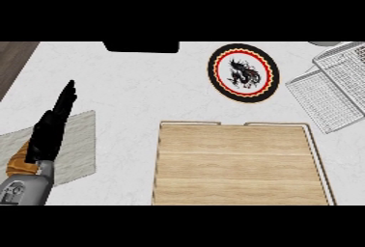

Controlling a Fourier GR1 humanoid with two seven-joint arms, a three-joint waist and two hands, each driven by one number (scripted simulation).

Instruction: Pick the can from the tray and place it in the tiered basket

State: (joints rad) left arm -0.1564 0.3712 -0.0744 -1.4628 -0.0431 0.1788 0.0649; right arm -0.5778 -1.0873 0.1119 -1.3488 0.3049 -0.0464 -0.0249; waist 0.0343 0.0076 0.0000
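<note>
While the left hand (50, 129) is resting at the left edge, fingers straight and together, likely parked out of the way, I am seeing no can on the tray (239, 164) or in the tiered basket (333, 88).

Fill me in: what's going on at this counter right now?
Nothing is being handled at this moment. The left hand rests open at the view's left, fingers straight, above a grey mat; the right hand is out of view. The wooden tray sits at the lower centre, and no can shows on it or anywhere else. The wire tiered basket stands at the upper right, beside a round plate with a dragon design. The pick has not visibly begun.
</note>
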